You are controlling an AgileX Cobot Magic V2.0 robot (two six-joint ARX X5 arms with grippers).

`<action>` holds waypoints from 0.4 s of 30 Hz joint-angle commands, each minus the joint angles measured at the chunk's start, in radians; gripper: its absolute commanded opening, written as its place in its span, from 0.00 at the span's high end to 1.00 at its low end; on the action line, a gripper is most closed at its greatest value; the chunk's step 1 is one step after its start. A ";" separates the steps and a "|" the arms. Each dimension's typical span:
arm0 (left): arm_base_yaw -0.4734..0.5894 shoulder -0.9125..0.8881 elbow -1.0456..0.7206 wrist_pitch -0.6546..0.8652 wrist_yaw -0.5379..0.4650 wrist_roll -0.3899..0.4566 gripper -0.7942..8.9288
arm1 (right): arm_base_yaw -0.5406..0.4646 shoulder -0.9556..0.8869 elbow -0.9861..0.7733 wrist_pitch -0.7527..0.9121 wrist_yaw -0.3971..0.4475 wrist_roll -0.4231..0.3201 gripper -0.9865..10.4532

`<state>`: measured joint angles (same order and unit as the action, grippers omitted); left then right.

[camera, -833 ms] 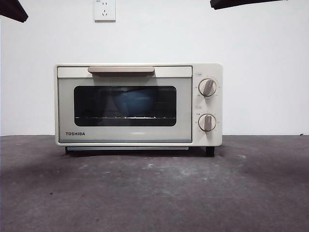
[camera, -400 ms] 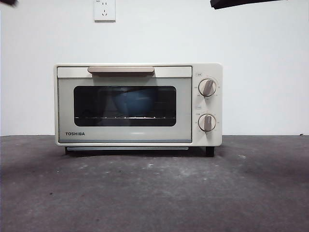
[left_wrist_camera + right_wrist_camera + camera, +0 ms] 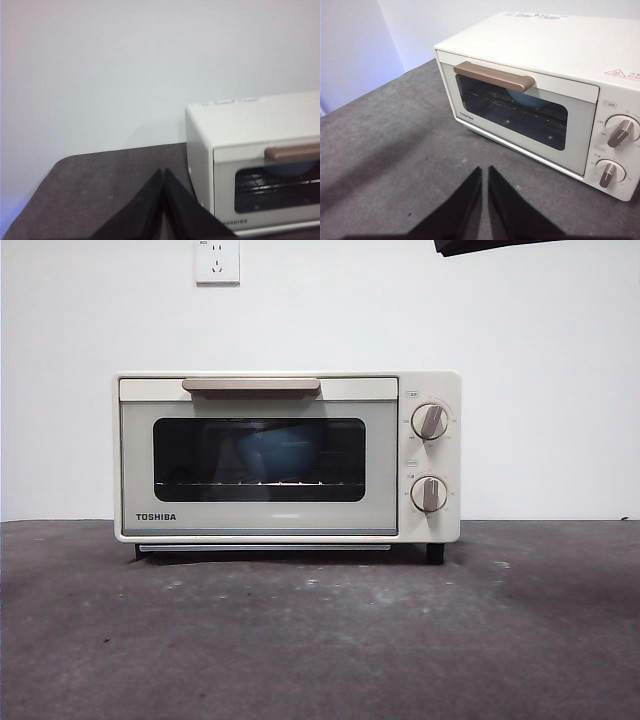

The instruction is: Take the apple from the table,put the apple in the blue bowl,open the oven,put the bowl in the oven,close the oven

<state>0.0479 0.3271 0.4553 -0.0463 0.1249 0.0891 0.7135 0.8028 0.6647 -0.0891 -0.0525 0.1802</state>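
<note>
Blue bowl point(image 3: 278, 453) sits inside the oven point(image 3: 287, 456), on the wire rack behind the dark glass window; only a dim blue shape shows through, apple not discernible. Oven door shut, beige bar handle point(image 3: 251, 386) along its top edge, TOSHIBA lettering at lower left of the door. Two round knobs point(image 3: 429, 421) stacked on the panel to the right of the door. Oven stands on the dark grey worktop point(image 3: 320, 640), back against a white wall with a socket plate point(image 3: 217, 261) above.

Right wrist view: right claw point(image 3: 484, 172) held above the worktop in front of the oven, apart from it, tips narrowed to a thin slit, holding nothing. Bowl rim visible just behind the handle.

Left wrist view: left claw point(image 3: 163, 173) pressed together, empty, off beside the oven's side wall, over bare worktop.

Front view: one black arm tip point(image 3: 490, 246) at the top right corner
</note>
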 commanded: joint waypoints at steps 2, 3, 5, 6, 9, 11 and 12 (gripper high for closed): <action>0.010 -0.064 -0.108 0.028 -0.006 0.014 0.91 | 0.010 0.005 0.009 0.015 0.001 -0.008 0.91; 0.010 -0.083 -0.140 0.028 -0.006 0.007 0.91 | 0.010 0.005 0.009 0.015 0.001 -0.008 0.91; 0.010 -0.114 -0.200 0.029 -0.006 -0.006 0.91 | 0.010 0.005 0.009 0.015 0.001 -0.008 0.91; 0.010 -0.130 -0.233 0.030 -0.006 -0.010 0.91 | 0.010 0.005 0.009 0.015 0.001 -0.008 0.91; 0.010 -0.171 -0.310 0.032 -0.006 -0.026 0.91 | 0.010 0.005 0.009 0.015 0.001 -0.008 0.91; 0.010 -0.198 -0.346 0.027 -0.006 -0.032 0.91 | 0.010 0.005 0.009 0.015 0.001 -0.008 0.91; 0.010 -0.213 -0.363 0.019 -0.006 -0.034 0.91 | 0.010 0.005 0.009 0.015 0.001 -0.008 0.91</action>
<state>0.0551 0.1226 0.0963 -0.0368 0.1223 0.0681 0.7135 0.8028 0.6647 -0.0856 -0.0525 0.1802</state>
